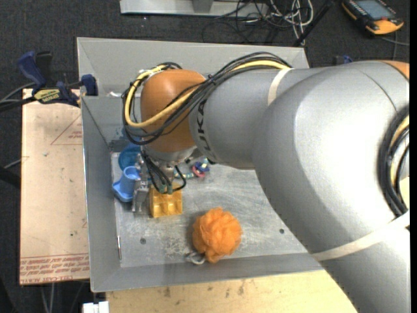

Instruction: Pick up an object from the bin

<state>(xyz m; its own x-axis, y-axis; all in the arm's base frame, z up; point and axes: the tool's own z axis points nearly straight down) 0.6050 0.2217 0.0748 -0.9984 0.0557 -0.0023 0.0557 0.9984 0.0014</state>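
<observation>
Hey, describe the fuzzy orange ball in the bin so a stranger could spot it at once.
Start at the grey metal bin and follow its floor toward the edge nearest the camera. The orange ball lies there, apart from the rest. It is round and shaggy like a pom-pom, unlike the angular yellow block and blue plastic cup farther back on the view's left.

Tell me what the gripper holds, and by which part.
Cannot be told. The gripper sits low between a blue plastic cup-shaped thing and a yellow blocky plastic piece; no hold shows.
</observation>
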